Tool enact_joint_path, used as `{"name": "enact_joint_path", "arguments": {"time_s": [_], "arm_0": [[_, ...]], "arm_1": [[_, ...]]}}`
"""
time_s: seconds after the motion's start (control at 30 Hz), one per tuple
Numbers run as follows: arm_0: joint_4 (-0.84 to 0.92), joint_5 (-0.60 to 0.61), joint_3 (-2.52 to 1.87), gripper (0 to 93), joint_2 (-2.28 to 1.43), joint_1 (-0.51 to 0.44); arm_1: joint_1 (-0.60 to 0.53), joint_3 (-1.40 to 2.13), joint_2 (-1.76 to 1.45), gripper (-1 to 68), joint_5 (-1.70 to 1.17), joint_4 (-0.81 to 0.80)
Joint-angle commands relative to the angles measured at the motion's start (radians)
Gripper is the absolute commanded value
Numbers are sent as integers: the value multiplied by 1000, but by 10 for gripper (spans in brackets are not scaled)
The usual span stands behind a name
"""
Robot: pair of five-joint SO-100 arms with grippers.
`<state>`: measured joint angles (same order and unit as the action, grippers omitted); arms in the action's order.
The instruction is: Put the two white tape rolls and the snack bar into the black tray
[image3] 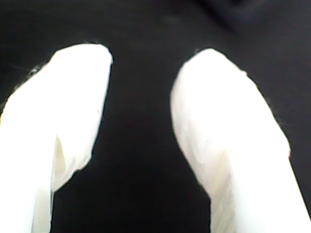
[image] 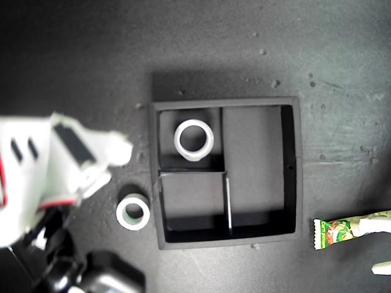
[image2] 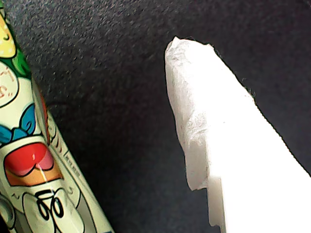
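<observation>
At the exterior view's lower right edge, the first claw (image: 368,247) is held open. The snack bar (image: 342,232) lies by its upper finger (image: 374,226), and contact cannot be told. The bar's long axis runs across the view, while the tray's (image: 293,168) long compartment runs up it, so a turn is likely needed. The second claw (image3: 146,63) is open and empty, near the green-cored roll (image: 133,213) beside the tray. The other roll (image: 194,139) is already inside, and the dark worktop (image: 342,73) offers room.
</observation>
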<state>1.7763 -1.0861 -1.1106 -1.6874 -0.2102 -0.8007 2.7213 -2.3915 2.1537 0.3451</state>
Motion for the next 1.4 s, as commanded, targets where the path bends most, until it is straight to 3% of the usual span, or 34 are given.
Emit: {"name": "enact_joint_path", "arguments": {"time_s": [0.0,0.2,0.33,0.43,0.57,0.6,0.93,1.13,1.37], "arm_0": [[-147,-118,-230,141,-66,-150],[-483,-169,-400,177,100,-279],[-522,-150,-252,180,290,-321],[-518,-178,-225,183,360,-325],[-523,-245,-336,187,344,-314],[-528,-256,-362,188,330,-314],[-643,-236,-448,182,345,-299],[-738,-241,-509,1,322,-256],[-456,-126,-436,1,110,-167]], "arm_1": [[-9,49,2,293,-3,-63],[0,155,2,294,-17,-117],[3,207,2,278,-11,-147],[9,221,2,198,-12,-158],[15,218,2,10,-18,-158],[15,219,2,-2,-15,-158],[43,213,-3,-6,-38,-158],[196,-5,-12,-6,-221,34],[419,-186,-15,-6,41,135]]}}
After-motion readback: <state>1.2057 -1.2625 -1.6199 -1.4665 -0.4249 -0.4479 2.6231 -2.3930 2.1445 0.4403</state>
